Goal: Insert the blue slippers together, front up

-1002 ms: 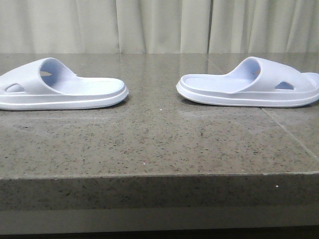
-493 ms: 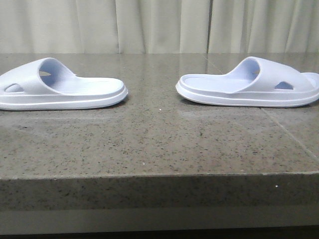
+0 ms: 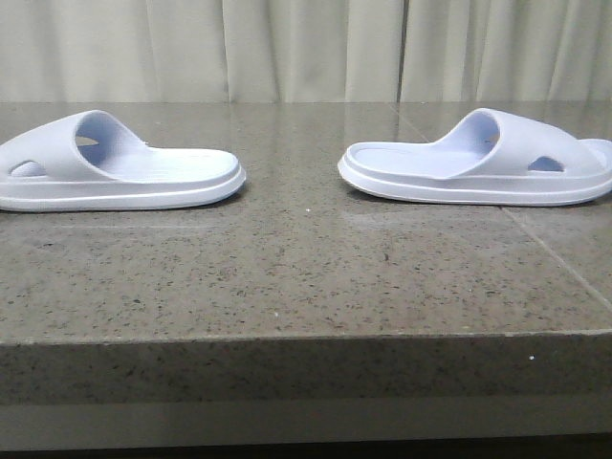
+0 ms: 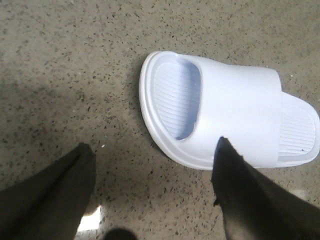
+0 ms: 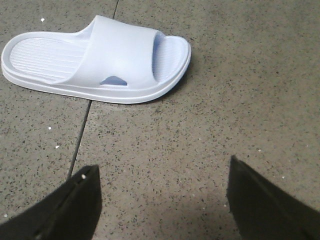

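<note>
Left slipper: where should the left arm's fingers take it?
Judging by its pose, grip the left slipper across its wide strap, coming from above. It lies flat, sole down, on the stone table, and the raised strap arches over a hollow. The left gripper is open.

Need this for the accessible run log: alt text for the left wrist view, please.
A pale blue slipper lies sole-down on a speckled stone table, nothing holding it. The left gripper is open above the table, one dark finger off to the side over bare stone and the other overlapping the slipper's near edge in the picture; contact cannot be told.
</note>
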Motion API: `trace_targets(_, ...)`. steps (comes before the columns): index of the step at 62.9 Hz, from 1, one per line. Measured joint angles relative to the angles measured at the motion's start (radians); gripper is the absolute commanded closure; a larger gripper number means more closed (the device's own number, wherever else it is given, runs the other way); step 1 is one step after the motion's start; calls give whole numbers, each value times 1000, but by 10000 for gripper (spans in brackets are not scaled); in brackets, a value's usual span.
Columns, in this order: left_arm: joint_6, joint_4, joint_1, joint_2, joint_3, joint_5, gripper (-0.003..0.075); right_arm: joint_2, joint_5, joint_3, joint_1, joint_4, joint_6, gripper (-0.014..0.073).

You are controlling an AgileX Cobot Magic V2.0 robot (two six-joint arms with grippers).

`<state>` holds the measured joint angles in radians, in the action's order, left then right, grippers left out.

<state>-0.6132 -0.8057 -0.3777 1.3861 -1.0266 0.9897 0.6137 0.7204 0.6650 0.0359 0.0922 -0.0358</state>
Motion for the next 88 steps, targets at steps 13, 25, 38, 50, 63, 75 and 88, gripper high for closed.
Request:
trace_targets(13,-76,-116,0,166,-25,-6,230,0,0,0,0,0,0,44)
trace_targets(25,-86,-135,0,263,-92,-8,247,0,0,0,0,0,0,44)
trace_targets(38,-90,-142,0,348,-169,53,335,0,0,0,0,0,0,44)
trace_targets(50,-90,-142,12,392,-186,83,353,0,0,0,0,0,0,44)
trace_targets(63,-90,-140,74,394,-198,87,353,0,0,0,0,0,0,44)
trace_targets(75,-90,-166,128,425,-206,97,353,0,0,0,0,0,0,44)
trace_targets(88,-90,-202,162,451,-213,140,407,0,0,0,0,0,0,44)
